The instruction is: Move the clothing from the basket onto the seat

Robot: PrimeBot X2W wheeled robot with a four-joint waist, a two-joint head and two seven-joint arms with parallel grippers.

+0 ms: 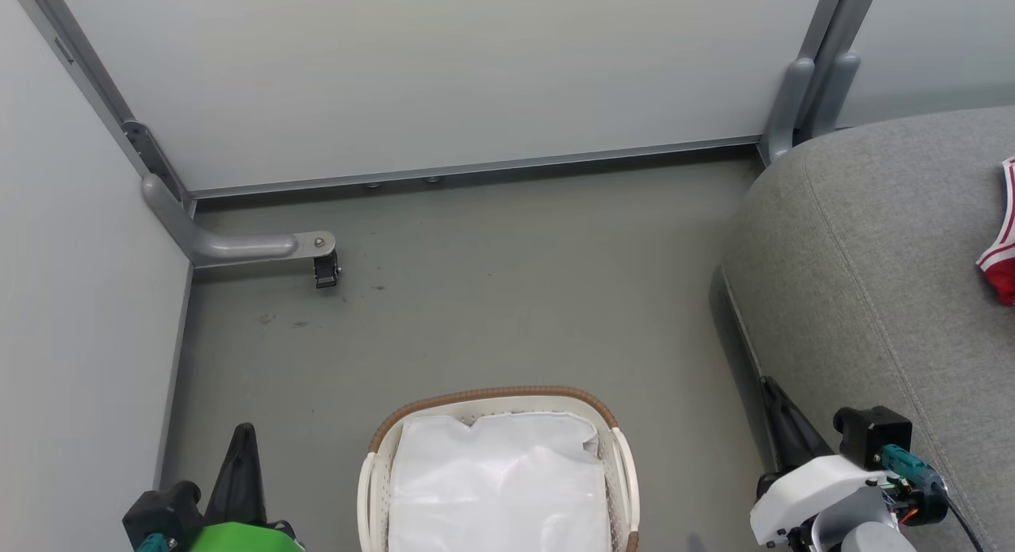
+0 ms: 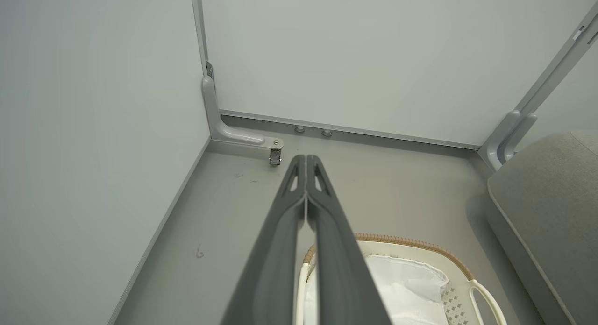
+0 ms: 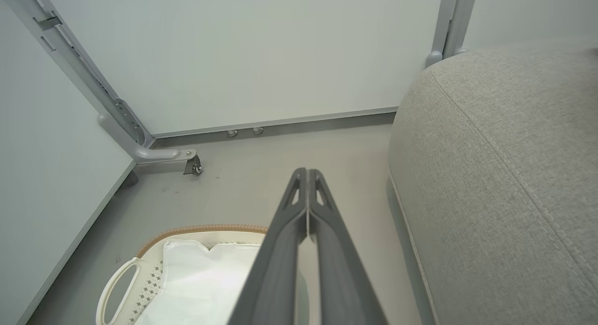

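- Now: red clothing (image 1: 1001, 258) lies on the seat (image 1: 872, 258), far right; the basket (image 1: 496, 392) holds a white liner (image 1: 499, 481), no red seen.
- Left end effector (image 1: 245, 431) and right end effector (image 1: 769, 385) both clenched, empty, flanking the basket.
- Right arm nearer the seat; likely nothing left to lift.

left gripper (image 2: 306, 159) closed, right gripper (image 3: 307, 172) closed — empty

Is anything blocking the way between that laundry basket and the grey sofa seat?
Nothing visible. Bare floor separates the basket from the seat; the robot's own shut right gripper hangs above that gap.
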